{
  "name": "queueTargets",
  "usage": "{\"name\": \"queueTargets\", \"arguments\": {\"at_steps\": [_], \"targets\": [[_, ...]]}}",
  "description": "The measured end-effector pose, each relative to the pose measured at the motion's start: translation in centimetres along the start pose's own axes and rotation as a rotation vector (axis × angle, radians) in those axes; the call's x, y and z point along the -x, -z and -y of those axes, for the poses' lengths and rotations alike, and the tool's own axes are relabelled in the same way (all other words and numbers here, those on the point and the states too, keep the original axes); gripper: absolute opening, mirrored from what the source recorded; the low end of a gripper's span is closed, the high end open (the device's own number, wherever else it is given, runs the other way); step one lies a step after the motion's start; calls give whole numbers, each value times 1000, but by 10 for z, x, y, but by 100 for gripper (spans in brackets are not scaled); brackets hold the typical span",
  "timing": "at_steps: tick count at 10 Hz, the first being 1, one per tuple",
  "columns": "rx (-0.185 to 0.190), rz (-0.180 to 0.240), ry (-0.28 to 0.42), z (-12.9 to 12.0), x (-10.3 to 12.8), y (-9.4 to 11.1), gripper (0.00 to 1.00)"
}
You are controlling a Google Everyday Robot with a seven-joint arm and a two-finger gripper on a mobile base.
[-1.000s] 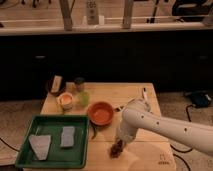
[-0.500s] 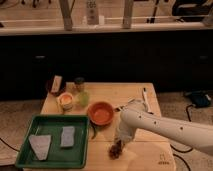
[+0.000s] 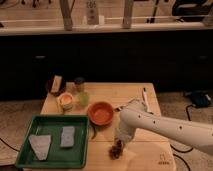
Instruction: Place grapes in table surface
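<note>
The grapes (image 3: pixel 117 148) sit low at the near edge of the table (image 3: pixel 125 95), just right of the green tray (image 3: pixel 54 141) and in front of the orange bowl (image 3: pixel 101 112). The bunch appears to be touching the tan planks or hanging just above them; contact cannot be confirmed from this view.

Change noted: over the last second the bunch and the white arm's wrist have come down slightly and shifted a little toward the tray. The grapes now read lower against the wood than a second ago. Judgement: the placing step is in its final part, with the bunch at or near the surface.

The tool (image 3: pixel 119 143) is directly over the grapes, at the end of the white arm (image 3: pixel 165 127) that reaches in from the right. It is hidden behind the wrist housing and merges with the dark berries. Whether it is gripping the bunch or has let go cannot be told.

Surroundings: a dark green curved item (image 3: pixel 93 131) lies between bowl and tray, near the grapes but apart from them. Two pale grey pieces rest in the tray. A small cup (image 3: pixel 65 101), a green container (image 3: pixel 82 98) and a dark jar (image 3: pixel 79 82) stand at the table's far left, well apart from the work.

Risk: berries rolling off the near edge on release.
</note>
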Motion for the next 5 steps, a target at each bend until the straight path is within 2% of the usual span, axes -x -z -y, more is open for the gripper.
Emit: {"name": "queueTargets", "arguments": {"at_steps": [5], "targets": [[1,15,15,2,0,4,80]]}}
